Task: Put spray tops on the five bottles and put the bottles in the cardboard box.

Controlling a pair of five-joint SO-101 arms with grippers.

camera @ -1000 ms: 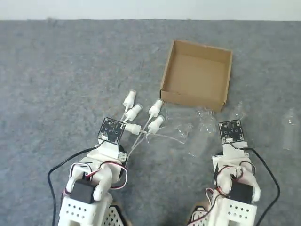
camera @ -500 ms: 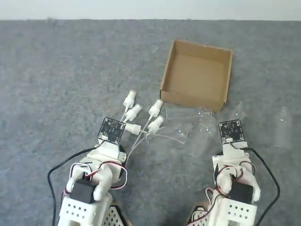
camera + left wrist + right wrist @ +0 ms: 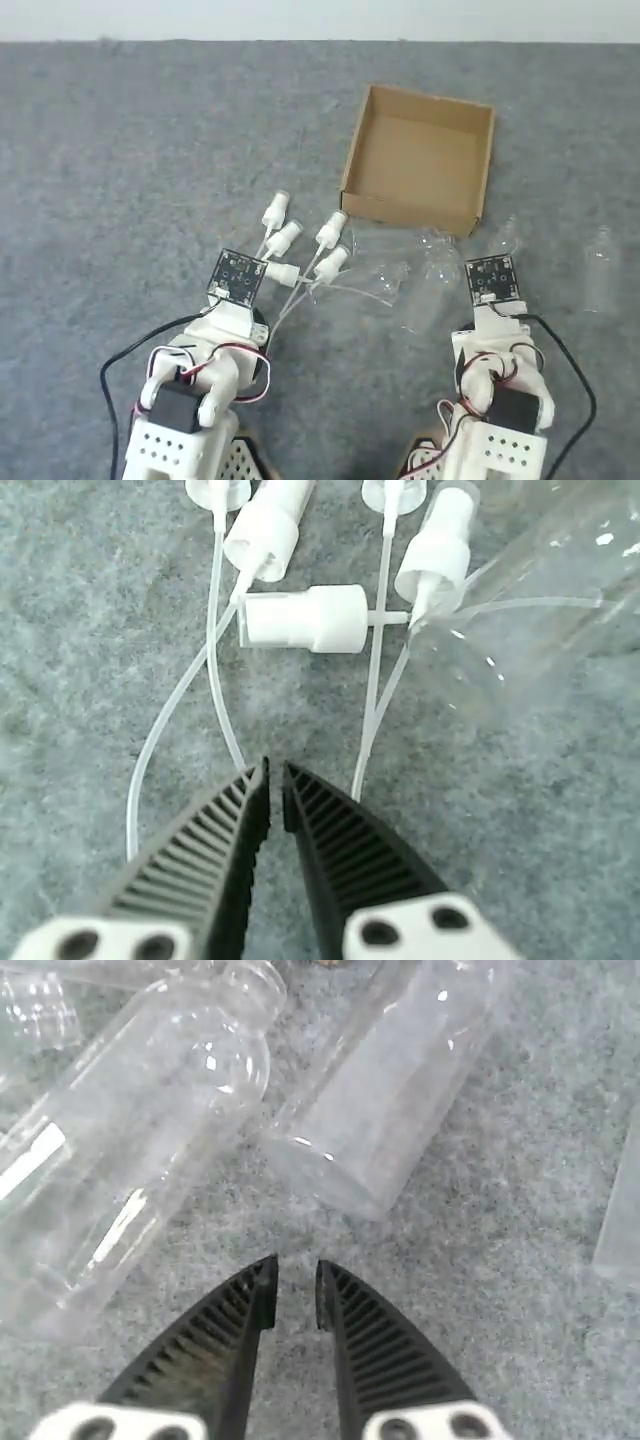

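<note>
Left wrist view | left claw [image 3: 275,770] narrow, empty | spray tops [image 3: 305,618] just ahead

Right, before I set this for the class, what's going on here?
Two robot arms sit side by side at a grey table, neither holding anything. The left hand rests nearly closed just short of the loose spray tops. The right hand sits likewise before the clear bottles lying on their sides. No bottle has a top on yet, and the cardboard box beyond them has nothing in it.
</note>
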